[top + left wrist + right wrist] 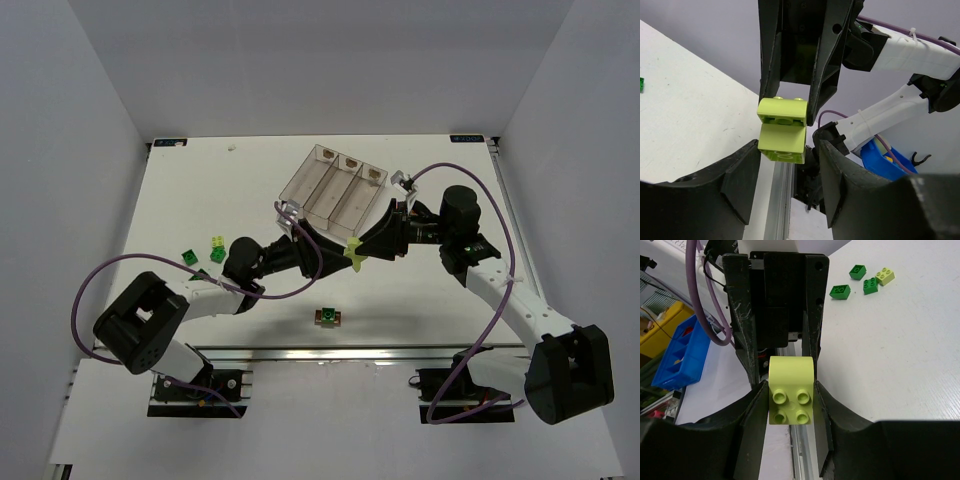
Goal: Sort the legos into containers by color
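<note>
Trouble, if it comes, will come at the yellow-green lego (pixel 355 250), which hangs in the air between the two arms, just in front of the near end of the containers (pixel 322 190). It looks like two bricks stuck together. The right gripper (pixel 790 400) is clamped on one half, studs facing its own camera. The left gripper (pixel 788 147) has its fingers (pixel 740 180) either side of the other half. One seems to touch and the other shows a thin gap, so I cannot tell whether it has a hold.

My guess is they mean to pull the pair apart or pass it across. If the left bites off-centre, or either arm pulls before both grips are firm, the piece could twist out and drop to the table (pixel 430 290), or bounce into a bin of the wrong colour.

The tray's near corner sits close behind both wrists, so a swing that way could knock it. Toward the near edge there is open room, with only the orange-brown lego (pixel 328 317) and the green one on top of it lying well apart. The green legos (pixel 187 256) lie just beside the left forearm, which could sweep them if it draws back carelessly.
</note>
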Robot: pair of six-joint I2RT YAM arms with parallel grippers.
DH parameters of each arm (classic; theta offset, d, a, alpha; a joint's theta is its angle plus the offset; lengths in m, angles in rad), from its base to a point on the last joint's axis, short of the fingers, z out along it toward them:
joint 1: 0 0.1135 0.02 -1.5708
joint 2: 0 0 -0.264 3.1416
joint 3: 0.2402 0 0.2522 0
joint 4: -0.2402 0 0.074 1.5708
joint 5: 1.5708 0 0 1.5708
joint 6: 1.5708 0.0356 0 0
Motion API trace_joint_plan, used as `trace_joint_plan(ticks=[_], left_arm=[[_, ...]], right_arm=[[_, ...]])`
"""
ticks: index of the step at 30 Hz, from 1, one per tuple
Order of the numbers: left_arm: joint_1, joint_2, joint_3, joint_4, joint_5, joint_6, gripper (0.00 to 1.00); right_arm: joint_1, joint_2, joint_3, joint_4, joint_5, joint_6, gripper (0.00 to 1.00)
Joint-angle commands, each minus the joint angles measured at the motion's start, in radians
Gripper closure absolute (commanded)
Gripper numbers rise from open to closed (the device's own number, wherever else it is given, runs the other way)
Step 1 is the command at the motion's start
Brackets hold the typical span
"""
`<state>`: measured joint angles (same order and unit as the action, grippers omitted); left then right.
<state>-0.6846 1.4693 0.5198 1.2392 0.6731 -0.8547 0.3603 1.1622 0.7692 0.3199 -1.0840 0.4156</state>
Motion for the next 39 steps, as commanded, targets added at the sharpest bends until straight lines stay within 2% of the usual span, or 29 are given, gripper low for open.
trace_joint_plan(ticks=[1, 8, 11, 12, 15, 20, 23, 24, 27, 32, 36, 39], left_arm=[[-0.01, -0.001, 0.031, 0.034, 0.025, -0.003, 0.41], [-0.012, 0.011, 0.04, 0.046, 0.039, -0.012, 0.61], [-0.012, 0.011, 0.039, 0.06, 0.045, -0.021, 0.73], [-0.012, 0.011, 0.039, 0.062, 0.045, -0.023, 0.82], [-0.013, 0.008, 0.04, 0.059, 0.048, -0.023, 1.0], [-0.013, -0.03, 0.032, 0.002, 0.039, 0.006, 1.0], [-0.013, -0.087, 0.055, -0.192, 0.003, 0.101, 1.0], [-0.013, -0.102, 0.072, -0.345, -0.027, 0.173, 1.0], [-0.013, -0.151, 0.129, -0.566, -0.076, 0.279, 1.0], [-0.013, -0.198, 0.184, -0.697, -0.173, 0.322, 1.0], [-0.012, -0.184, 0.279, -0.958, -0.299, 0.376, 1.0], [-0.007, -0.188, 0.31, -1.044, -0.355, 0.375, 1.0]], right_arm=[[0.003, 0.001, -0.011, 0.05, -0.008, -0.005, 1.0], [0.005, -0.006, -0.015, 0.054, -0.005, -0.009, 1.0], [0.005, -0.002, -0.015, 0.051, -0.002, -0.015, 1.0], [0.005, -0.004, -0.013, 0.041, 0.004, -0.021, 1.0], [0.005, -0.002, 0.005, -0.001, 0.039, -0.081, 1.0], [0.003, -0.006, 0.035, -0.091, 0.113, -0.19, 1.0], [-0.001, -0.009, 0.056, -0.134, 0.163, -0.225, 1.0], [-0.004, -0.013, 0.062, -0.145, 0.199, -0.248, 1.0], [-0.012, -0.001, 0.084, -0.168, 0.249, -0.277, 1.0], [-0.018, 0.065, 0.145, -0.205, 0.314, -0.334, 1.0], [-0.018, 0.166, 0.252, -0.24, 0.487, -0.382, 1.0], [-0.021, 0.276, 0.338, -0.234, 0.588, -0.402, 1.0]])
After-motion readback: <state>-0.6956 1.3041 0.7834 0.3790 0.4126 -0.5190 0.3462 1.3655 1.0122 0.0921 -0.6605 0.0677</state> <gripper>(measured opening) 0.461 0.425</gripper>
